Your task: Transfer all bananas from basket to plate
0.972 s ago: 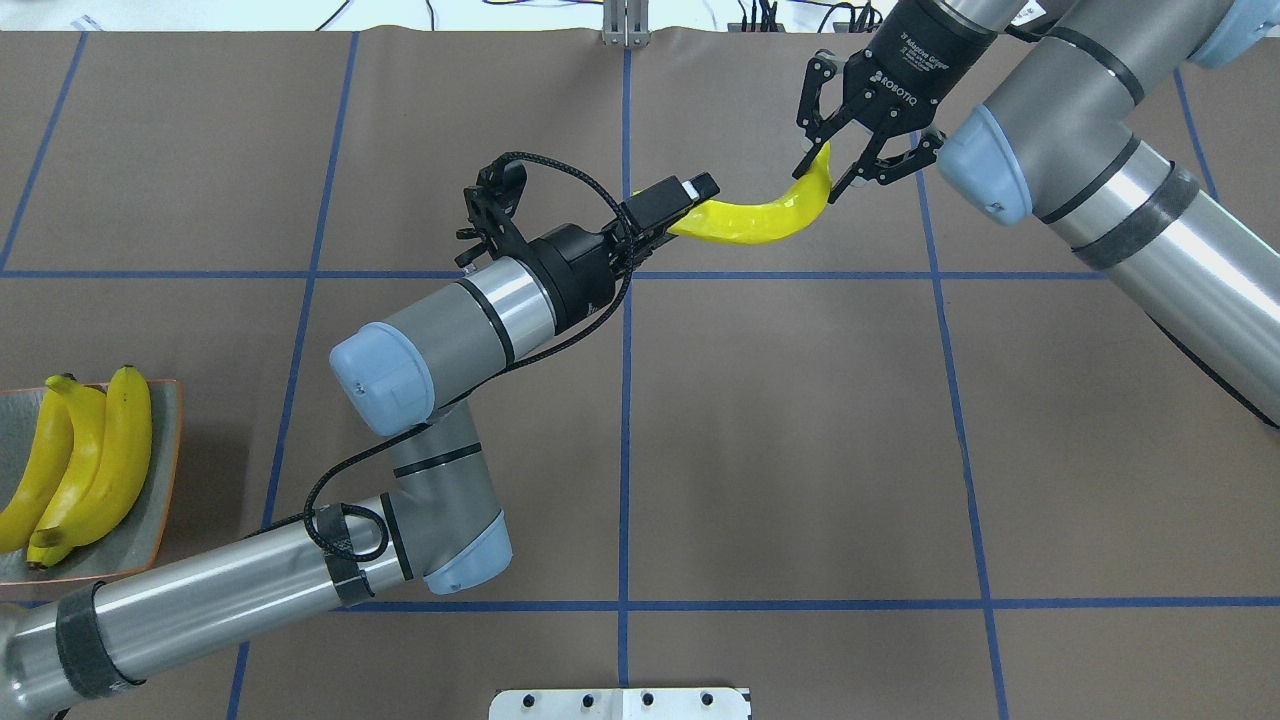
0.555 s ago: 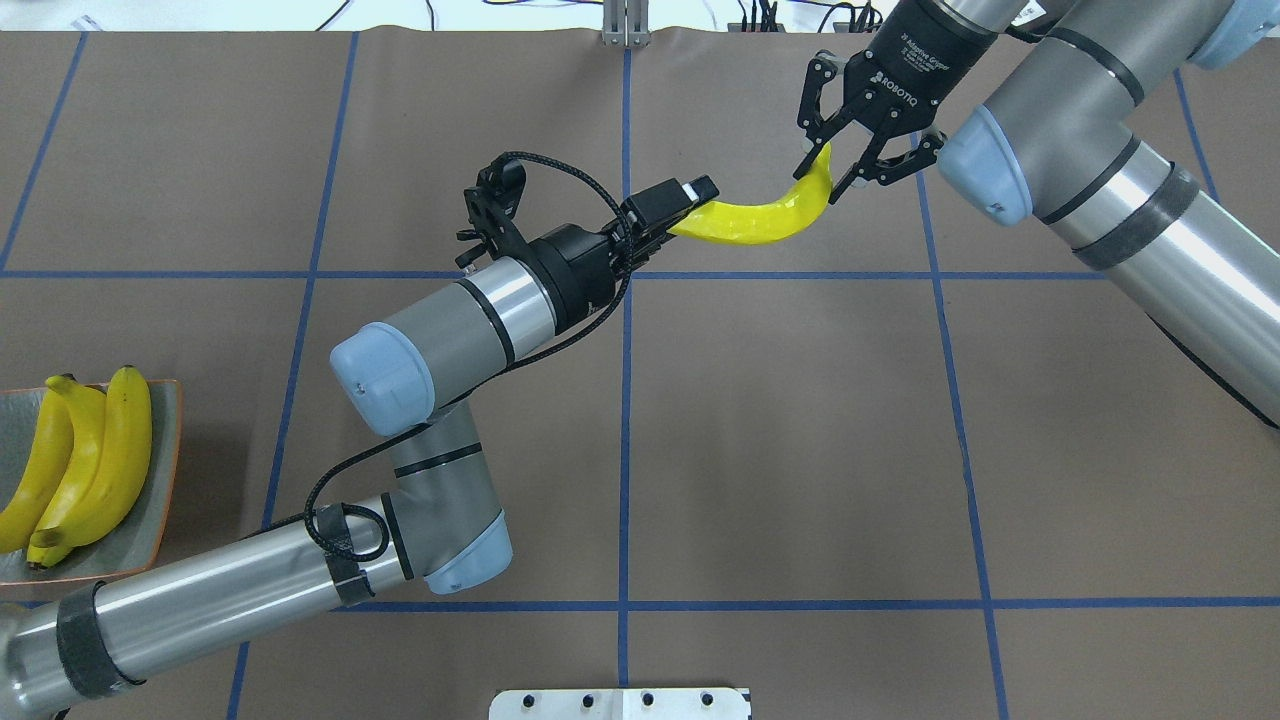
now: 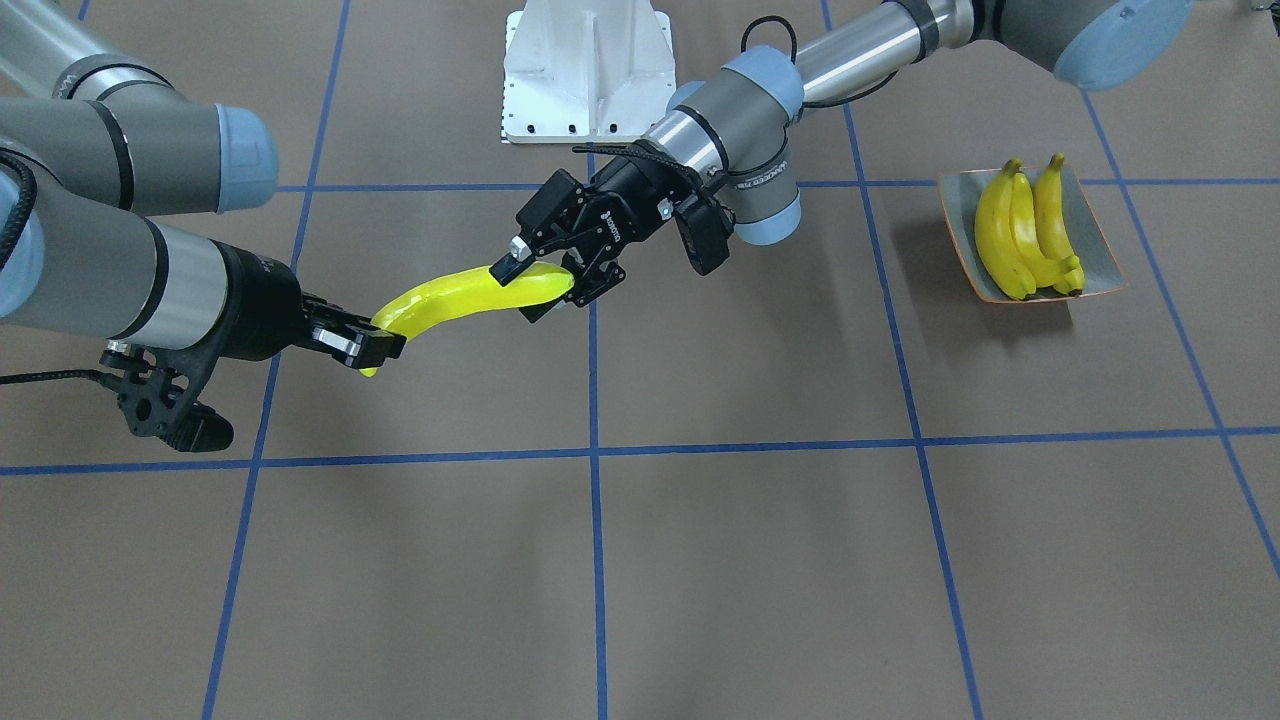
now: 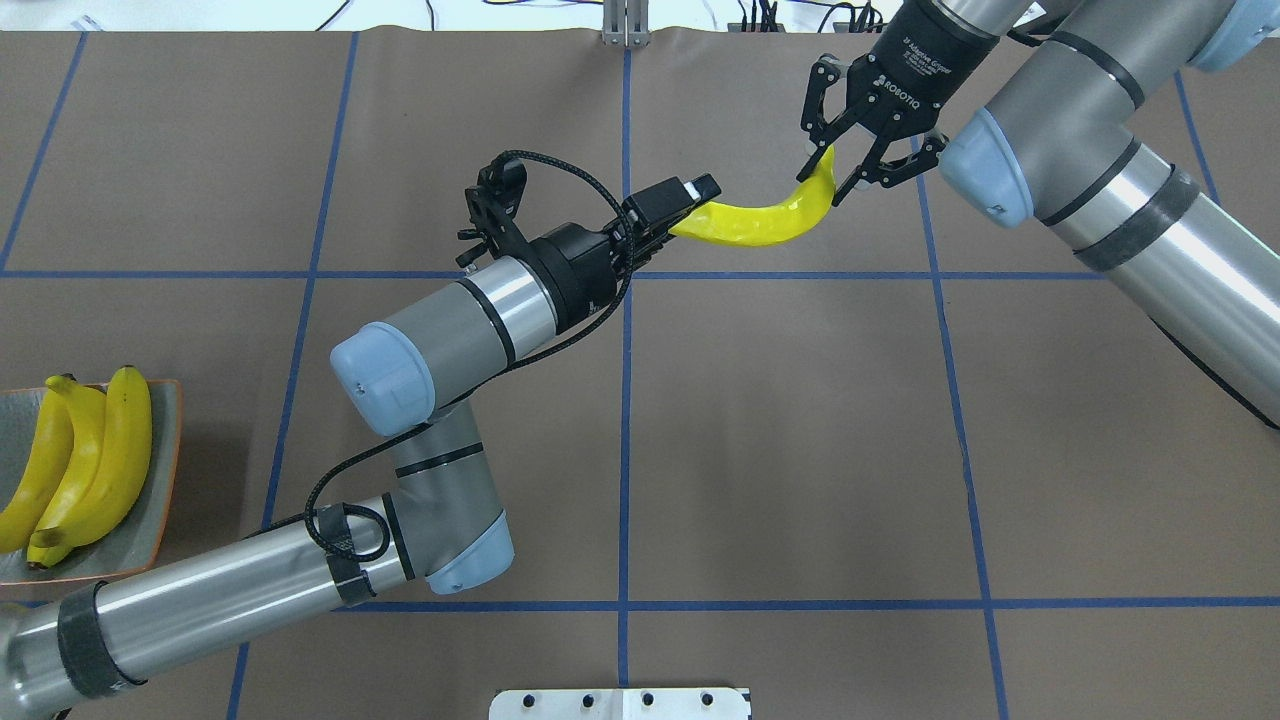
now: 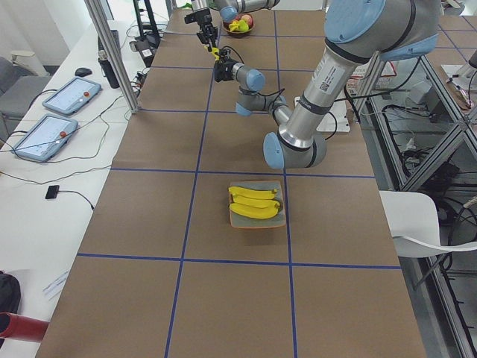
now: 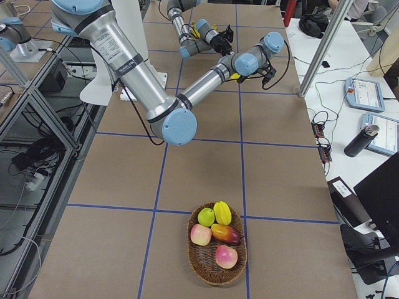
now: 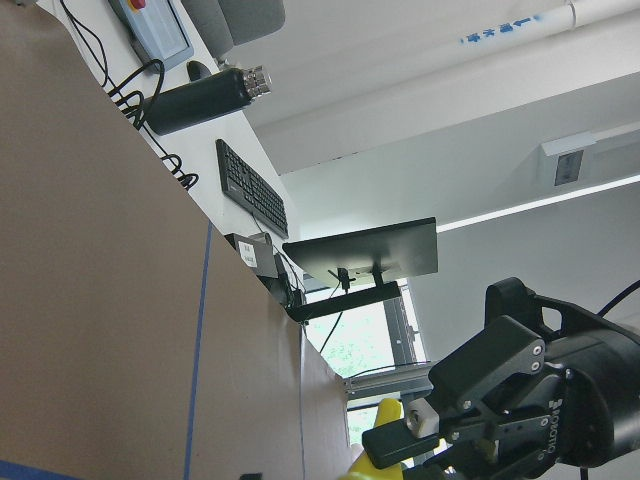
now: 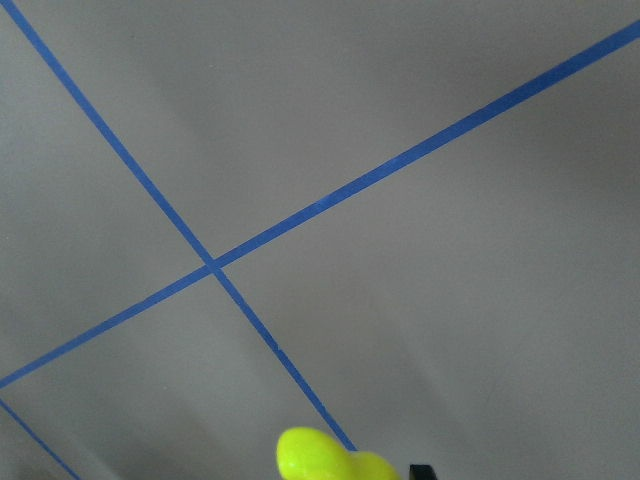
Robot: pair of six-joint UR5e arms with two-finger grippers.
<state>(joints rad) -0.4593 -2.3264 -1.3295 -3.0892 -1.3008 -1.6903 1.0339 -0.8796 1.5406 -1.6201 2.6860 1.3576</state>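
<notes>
A lemon-yellow banana (image 4: 760, 222) hangs in the air between both grippers over the far middle of the table. My left gripper (image 4: 688, 205) is closing on its left end, which also shows in the front view (image 3: 550, 275). My right gripper (image 4: 825, 175) closes around the banana's other, narrow tip, as the front view (image 3: 375, 350) also shows. That tip shows at the bottom of the right wrist view (image 8: 315, 455). Three yellow bananas (image 4: 90, 460) lie side by side on the grey-green plate (image 4: 165, 480) at the table's left edge.
The wicker basket (image 6: 193, 265) stands at the table's right end with several other fruits in it and a yellow banana showing. The white robot base (image 3: 590, 70) sits at the near middle edge. Blue tape lines (image 4: 625, 400) grid the brown table cover.
My right gripper has shifted very slightly at the banana's tip. The left gripper, the banana and the plate stay where they were.
</notes>
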